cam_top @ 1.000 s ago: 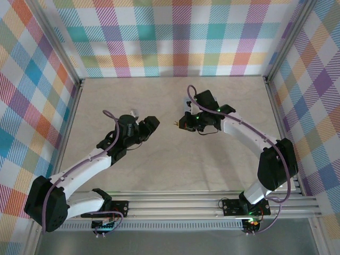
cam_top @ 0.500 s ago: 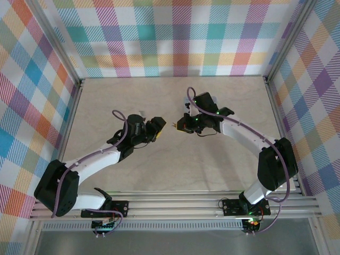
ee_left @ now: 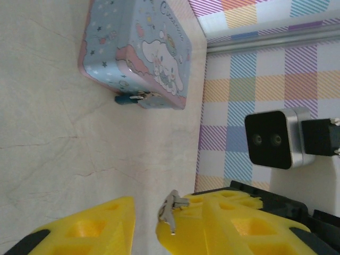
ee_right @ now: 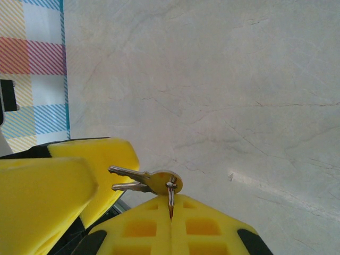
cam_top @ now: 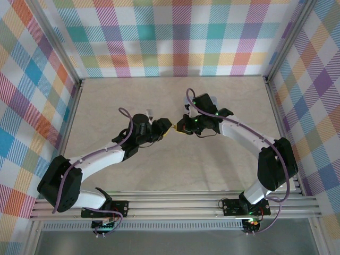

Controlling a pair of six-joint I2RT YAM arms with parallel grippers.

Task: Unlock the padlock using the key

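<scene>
- Since a second ago the left arm has swung to the right, so the left gripper now meets the right gripper tip to tip, and its jaws are narrower than before.
- The right gripper is pinched tight on a thin wire ring. The ring carries two small flat metal keys, brassy at the head, with silvery, notched blades.
- The left gripper is not yet clamped. Its blocky yellow plastic fingers, moulded with hollow pockets, stand apart on either side of the keys, and one is touching or nearly touching the metal.
- This looks like a handover or a regrip so that a blade can be aimed. No unlocking has begun.
- The padlock, a tiny dark blue lock with a glinting metal part, hangs against the side of a pale blue, cartoon-printed rectangular tin. Both are well apart from the grippers, on the smooth, cream, marble-veined table.
</scene>
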